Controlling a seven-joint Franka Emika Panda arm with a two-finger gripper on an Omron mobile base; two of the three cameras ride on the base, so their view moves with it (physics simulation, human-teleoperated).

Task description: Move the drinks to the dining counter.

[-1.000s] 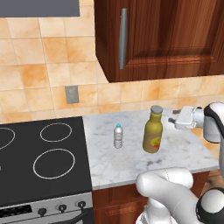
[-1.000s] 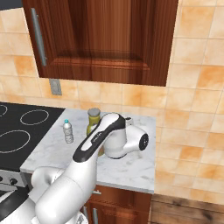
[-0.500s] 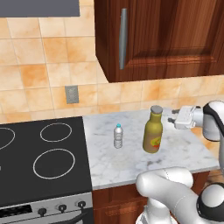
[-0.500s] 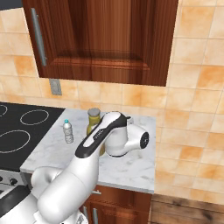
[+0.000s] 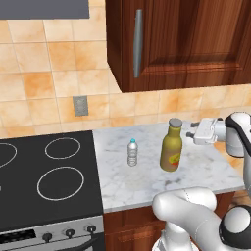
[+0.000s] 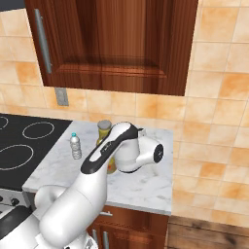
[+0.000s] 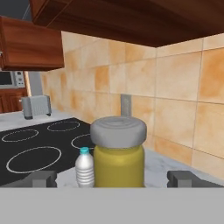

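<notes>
The end effector [image 5: 190,132] has edged closer since a second ago, its fingers spread wide beside the grey cap of the one amber bottle [image 5: 171,152]. Two drinks stand upright on the marble table [image 5: 206,169]: the amber one and, nearer the stove [image 5: 49,181], one small water bottle [image 5: 132,152].

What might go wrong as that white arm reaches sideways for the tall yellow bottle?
The open gripper is level with the grey cap of the tall amber-yellow bottle, so a grip that high might tip it. The small clear water bottle with a blue cap stands close beside it on the marble worktop; a falling or shoved bottle could knock it over.
</notes>
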